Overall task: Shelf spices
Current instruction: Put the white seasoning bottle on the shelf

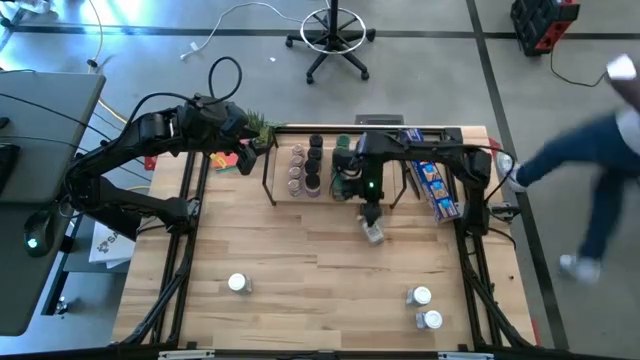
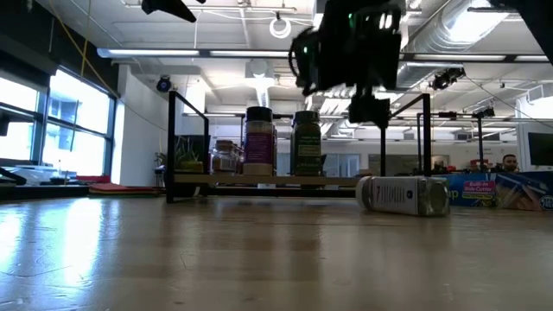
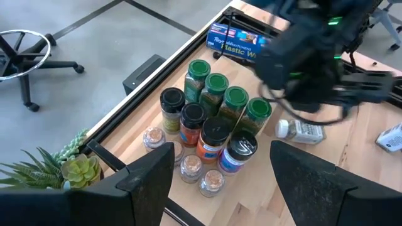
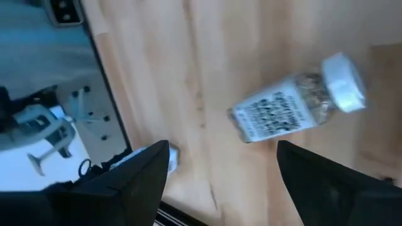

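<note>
A clear spice jar with a white lid lies on its side on the table in front of the shelf; it also shows in the low view and the right wrist view. My right gripper hangs open just above it, apart from it. The light-wood shelf on black legs carries several upright jars with green, black and clear lids. My left gripper is open and empty at the shelf's left end, by the plant.
Three loose white-lidded jars stand near the table's front: one left, two right. A blue box of plastic wrap lies right of the shelf. A potted plant stands at its left end. A person moves past the table's right side.
</note>
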{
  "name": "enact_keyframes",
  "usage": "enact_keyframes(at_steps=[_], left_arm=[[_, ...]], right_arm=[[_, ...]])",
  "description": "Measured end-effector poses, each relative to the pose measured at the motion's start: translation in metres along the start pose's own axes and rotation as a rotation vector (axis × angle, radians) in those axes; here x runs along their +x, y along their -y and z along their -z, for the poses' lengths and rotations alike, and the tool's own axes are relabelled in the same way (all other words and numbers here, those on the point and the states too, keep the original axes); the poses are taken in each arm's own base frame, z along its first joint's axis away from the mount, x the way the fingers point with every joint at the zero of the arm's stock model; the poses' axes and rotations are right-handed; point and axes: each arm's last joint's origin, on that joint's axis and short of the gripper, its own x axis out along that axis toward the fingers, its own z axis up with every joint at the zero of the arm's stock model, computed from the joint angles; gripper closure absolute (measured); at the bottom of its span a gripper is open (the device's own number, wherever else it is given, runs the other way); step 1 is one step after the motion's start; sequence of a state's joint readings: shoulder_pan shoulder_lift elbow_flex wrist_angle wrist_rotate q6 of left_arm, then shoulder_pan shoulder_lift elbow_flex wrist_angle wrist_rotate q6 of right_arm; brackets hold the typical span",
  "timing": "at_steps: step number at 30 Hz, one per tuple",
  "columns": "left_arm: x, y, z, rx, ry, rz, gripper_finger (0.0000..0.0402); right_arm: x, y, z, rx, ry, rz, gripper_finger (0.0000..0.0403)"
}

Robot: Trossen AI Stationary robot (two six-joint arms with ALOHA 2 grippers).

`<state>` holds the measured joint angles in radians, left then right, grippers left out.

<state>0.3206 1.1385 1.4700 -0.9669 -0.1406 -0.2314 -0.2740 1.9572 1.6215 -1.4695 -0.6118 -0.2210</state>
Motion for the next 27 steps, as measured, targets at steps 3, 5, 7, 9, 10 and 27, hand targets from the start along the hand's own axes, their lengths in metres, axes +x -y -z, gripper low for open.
enact_keyframes(at_steps=[3,5,7,9,10,27], left_arm=[[0.000,0.000,0.000,0.000,-0.001,0.000,0.0143],[0.000,0.000,0.000,0.000,-0.001,0.000,0.0143],[0.000,0.000,0.000,0.000,-0.001,0.000,0.0143],[0.000,0.000,0.000,0.000,-0.001,0.000,0.0143],[0.000,0.000,0.000,0.000,-0.001,0.000,0.0143],[0.000,0.001,0.000,0.077,-0.004,0.021,0.0143]], right_arm=[[-0.001,-0.028,0.007,-0.047,0.017,0.016,0.0114],[-0.006,-0.049,0.015,-0.066,0.052,0.059,0.0114],[-0.010,-0.069,0.022,-0.077,0.106,0.145,0.0114],[-0.012,-0.088,0.028,-0.071,0.177,0.248,0.0114],[-0.012,-0.097,0.030,-0.064,0.220,0.300,0.0114],[0.069,-0.169,0.100,0.353,0.406,0.545,0.0114]])
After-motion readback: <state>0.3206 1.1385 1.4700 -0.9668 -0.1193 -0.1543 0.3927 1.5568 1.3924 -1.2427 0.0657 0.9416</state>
